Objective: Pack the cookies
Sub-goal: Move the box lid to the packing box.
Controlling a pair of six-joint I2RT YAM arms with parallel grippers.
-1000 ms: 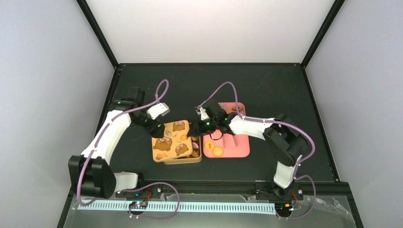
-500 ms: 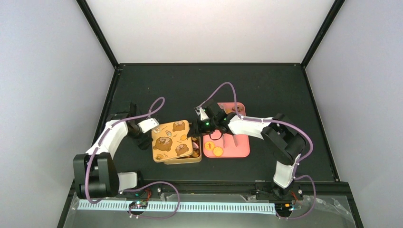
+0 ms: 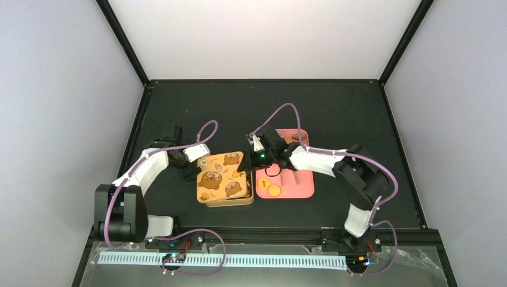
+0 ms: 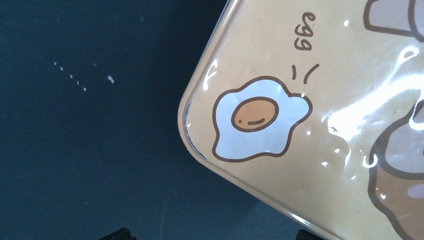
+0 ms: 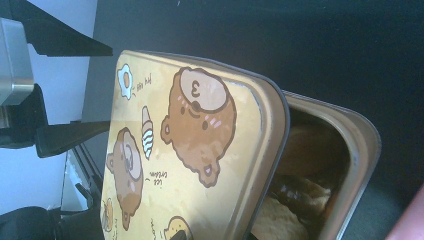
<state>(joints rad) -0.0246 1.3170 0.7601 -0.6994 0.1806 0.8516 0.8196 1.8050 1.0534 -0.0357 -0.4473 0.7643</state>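
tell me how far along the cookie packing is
Done: cookies lie inside the tin. In hand: the lid sits skewed over it, one side uncovered, with the left arm and right arm at its opposite edges. Left: seating the lid.

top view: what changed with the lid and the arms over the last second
The lid slid right, sitting more squarely over the tin. The left gripper backed off left, then returned beside the lid's left edge, jaws open. The right gripper stayed at the lid's right edge; the pink tray and its two cookies did not move.
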